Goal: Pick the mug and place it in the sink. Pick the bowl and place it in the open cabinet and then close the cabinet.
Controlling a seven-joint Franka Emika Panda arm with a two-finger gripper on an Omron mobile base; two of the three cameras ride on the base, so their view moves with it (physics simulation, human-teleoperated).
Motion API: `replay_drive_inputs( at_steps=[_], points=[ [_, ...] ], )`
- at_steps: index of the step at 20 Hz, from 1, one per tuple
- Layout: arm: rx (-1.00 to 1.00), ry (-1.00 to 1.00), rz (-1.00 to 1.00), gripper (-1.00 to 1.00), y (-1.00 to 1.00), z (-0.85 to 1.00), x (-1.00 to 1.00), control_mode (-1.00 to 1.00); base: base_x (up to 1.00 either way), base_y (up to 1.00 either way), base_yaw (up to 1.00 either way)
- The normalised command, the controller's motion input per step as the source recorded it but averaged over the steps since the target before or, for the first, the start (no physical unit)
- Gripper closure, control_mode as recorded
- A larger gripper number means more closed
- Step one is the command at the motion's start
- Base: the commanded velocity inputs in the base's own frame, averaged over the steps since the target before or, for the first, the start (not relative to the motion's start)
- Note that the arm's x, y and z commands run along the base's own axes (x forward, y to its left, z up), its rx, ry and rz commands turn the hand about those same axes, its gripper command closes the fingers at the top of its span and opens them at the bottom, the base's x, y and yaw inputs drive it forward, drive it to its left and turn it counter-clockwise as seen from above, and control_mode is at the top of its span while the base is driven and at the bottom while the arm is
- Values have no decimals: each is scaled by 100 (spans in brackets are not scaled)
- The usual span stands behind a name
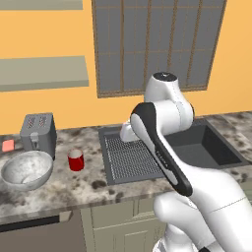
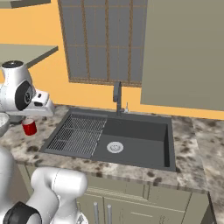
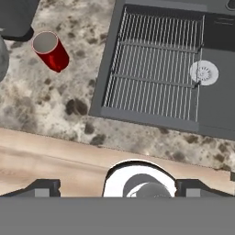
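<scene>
- The mug [image 1: 76, 160] stands upright on the speckled surface [image 1: 93, 184], left of the sink [image 1: 216, 147], between the sink's ribbed drainer and the bowl [image 1: 27, 169].
- The hand [image 3: 117, 189] hangs above the surface's front edge, well apart from the mug, spread wide and empty.
- The mug looks small, rigid, light and probably slick; I judge a grip across its round wall, below the rim, safest.
- The shiny bowl likely needs a rim pinch.

You have the sink [image 1: 206, 147] set into the counter [image 1: 93, 184] under the window [image 1: 155, 44], its ribbed drainer [image 1: 130, 157] on the left side and the drain [image 2: 115, 147] in the basin to the right, with the faucet [image 2: 117, 97] behind. Left of the sink stands the mug [image 1: 76, 160], apart from it. Further left you find the bowl [image 1: 27, 170] just in front of the toaster [image 1: 38, 133], possibly touching it.
</scene>
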Motion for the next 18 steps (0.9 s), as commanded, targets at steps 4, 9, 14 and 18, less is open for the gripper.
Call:
replay_drive_inputs(
  at_steps=[4,9,14,18],
  points=[
    [15,0,0,-100,53,-28,0,-100,0,0,0],
    [3,0,0,-100,37,-34,0,-100,0,0,0],
    [-3,0,0,-100,36,-19,0,-100,0,0,0],
    [-5,0,0,-100,33,-15,0,-100,0,0,0]
  ],
)
